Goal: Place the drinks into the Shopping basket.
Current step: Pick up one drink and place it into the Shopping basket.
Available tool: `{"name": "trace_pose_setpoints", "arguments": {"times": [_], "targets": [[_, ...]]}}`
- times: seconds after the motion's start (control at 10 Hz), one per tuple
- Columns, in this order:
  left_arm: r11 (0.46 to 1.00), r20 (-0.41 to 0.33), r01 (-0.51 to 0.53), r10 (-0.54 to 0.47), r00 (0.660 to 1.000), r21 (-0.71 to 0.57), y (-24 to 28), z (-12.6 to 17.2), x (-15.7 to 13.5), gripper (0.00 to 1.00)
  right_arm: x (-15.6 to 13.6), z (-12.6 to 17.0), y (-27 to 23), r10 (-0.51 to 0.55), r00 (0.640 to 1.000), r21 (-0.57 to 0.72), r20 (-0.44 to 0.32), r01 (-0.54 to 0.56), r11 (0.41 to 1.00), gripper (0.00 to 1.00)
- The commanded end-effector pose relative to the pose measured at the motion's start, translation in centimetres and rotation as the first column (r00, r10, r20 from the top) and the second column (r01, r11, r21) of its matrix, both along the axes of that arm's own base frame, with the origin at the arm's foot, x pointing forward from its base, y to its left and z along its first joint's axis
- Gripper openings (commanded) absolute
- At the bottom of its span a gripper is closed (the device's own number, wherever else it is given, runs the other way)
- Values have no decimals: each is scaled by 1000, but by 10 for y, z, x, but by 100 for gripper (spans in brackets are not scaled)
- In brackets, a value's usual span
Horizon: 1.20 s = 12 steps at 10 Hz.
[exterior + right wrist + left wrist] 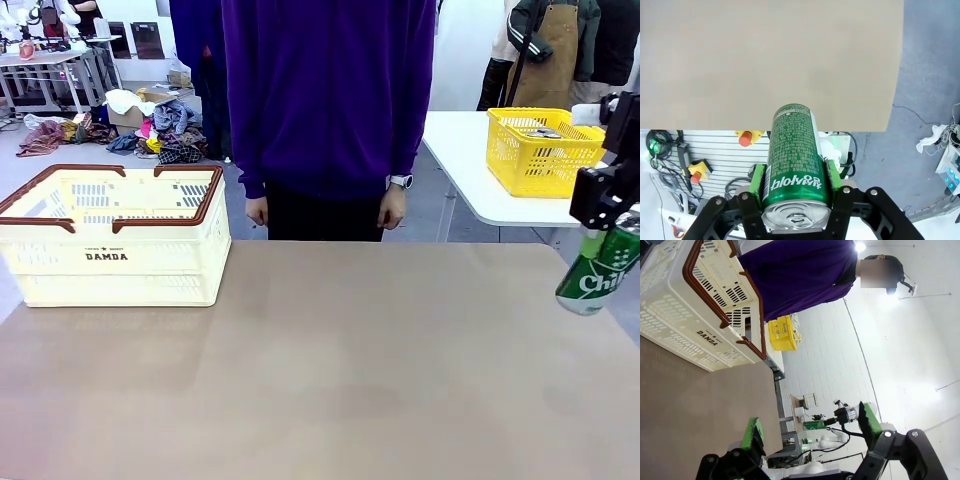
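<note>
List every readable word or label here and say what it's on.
"DAMDA": front wall of the cream shopping basket; the tiny line above it is too small to read.
"Chil", partly seen: side of the green can.
Other print on the can, upside down in the right wrist view: I cannot read it.

Green can (794,152) clamped between fingers (757,186) above table (740,60).

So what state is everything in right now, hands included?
green can: gripped, tilted, up in the air, top looks sealed.
right hand: shut on the green can.
left hand: open, empty.
Shopping basket: upright on the table, handles folded down.
yellow basket: upright on the far table, something inside.
</note>
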<state>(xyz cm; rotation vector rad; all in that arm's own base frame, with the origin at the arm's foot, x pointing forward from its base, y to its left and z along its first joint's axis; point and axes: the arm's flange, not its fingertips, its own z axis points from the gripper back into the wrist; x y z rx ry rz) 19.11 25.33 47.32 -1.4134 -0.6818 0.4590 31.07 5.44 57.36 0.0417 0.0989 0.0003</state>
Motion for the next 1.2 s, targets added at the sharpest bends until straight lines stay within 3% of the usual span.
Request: {"name": "trace_pose_setpoints", "arguments": {"times": [0.0,0.1,0.2,0.3,0.4,0.5,0.7,0.9,1.1], "targets": [[1000,14,2,-2,1000,-18,0,3,-1,100,11,-14,6,-4,1000,-10,-18,4,1000,0],[1000,14,2,-2,1000,-18,0,3,-1,100,0,0,0,0,1000,0,0,0,1000,0],[1000,14,2,-2,1000,-18,0,3,-1,100,-4,-7,-3,-101,994,-24,41,102,994,0],[1000,14,2,-2,1000,-18,0,3,-1,100,4,-4,20,-53,992,-58,119,60,996,0],[1000,14,2,-2,1000,-18,0,3,-1,100,31,-1,65,47,989,-55,142,-39,998,0],[1000,14,2,-2,1000,-18,0,3,-1,100,55,-3,104,36,990,-70,135,-27,997,0],[1000,14,2,-2,1000,-18,0,3,-1,100,97,-10,212,180,977,-98,115,-169,981,0],[1000,14,2,-2,1000,-18,0,3,-1,100,118,-24,334,317,947,-54,50,-315,948,0],[1000,14,2,-2,1000,-18,0,3,-1,100,129,-67,424,454,890,-33,-34,-455,890,0]]}}
